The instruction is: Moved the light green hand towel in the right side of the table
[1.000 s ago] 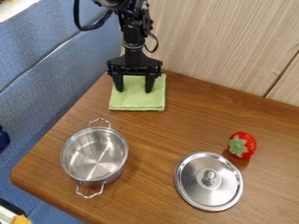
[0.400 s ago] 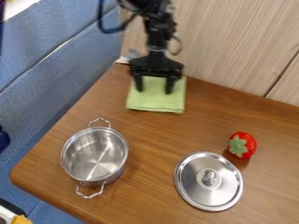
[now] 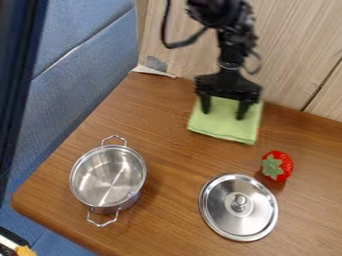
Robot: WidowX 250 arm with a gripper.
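My gripper (image 3: 223,111) hangs over the back of the table, its two fingers spread apart and their tips on the light green towel (image 3: 224,123). The towel is a folded, roughly square piece lying flat, slightly turned, with its front edge reaching out below the fingers. Nothing is pinched between the fingertips that I can make out, and the gripper's body covers the towel's rear part.
A steel pot (image 3: 109,176) stands at the front left of the wooden table (image 3: 170,225). A steel lid (image 3: 238,207) lies at the front right, with a red strawberry (image 3: 277,166) behind it, close in front of the towel. A wooden panel (image 3: 294,55) rises behind the table.
My gripper and the towel have moved together to the right along the back of the table, and the towel has turned slightly. The pot, lid and strawberry have stayed put.
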